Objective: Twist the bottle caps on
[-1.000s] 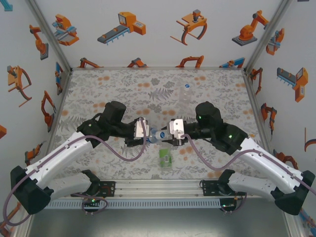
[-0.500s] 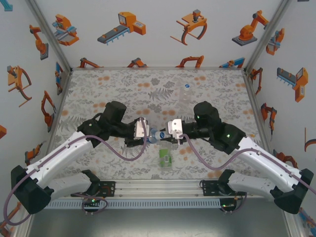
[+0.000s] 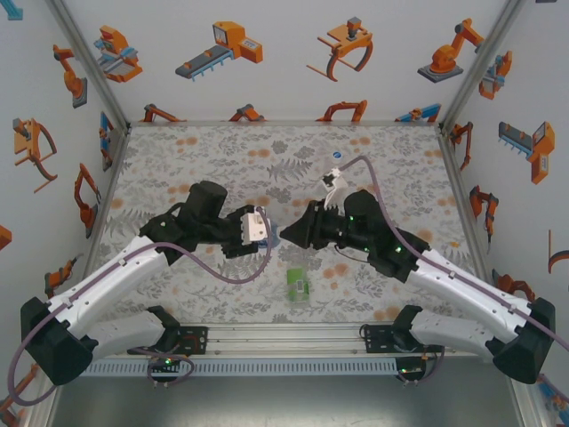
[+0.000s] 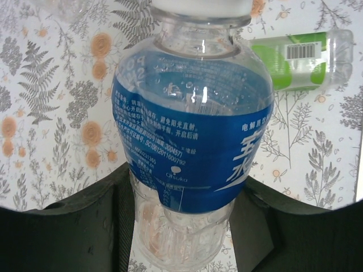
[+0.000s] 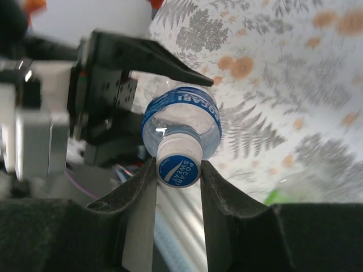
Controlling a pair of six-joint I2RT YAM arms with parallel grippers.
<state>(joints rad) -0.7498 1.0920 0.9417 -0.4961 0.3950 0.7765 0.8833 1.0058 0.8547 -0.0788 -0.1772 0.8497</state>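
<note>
The left claw [image 3: 264,234] gripped the blue bottle [image 4: 190,153] by its body, neck pointing straight at the right claw [image 3: 292,235], which pinched the cap [image 5: 178,168] along that axis.

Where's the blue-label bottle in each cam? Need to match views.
Top external: blue-label bottle mid-frame, between left gripper and right gripper.
Left wrist: large, centre, lower body clamped by the left gripper.
Right wrist: centre, neck toward camera, white cap pinched by the right gripper.
Shared landmark: green-label bottle, lying below the grippers in top external, upper right in left wrist, probably the green blur lower right in right wrist.
</note>
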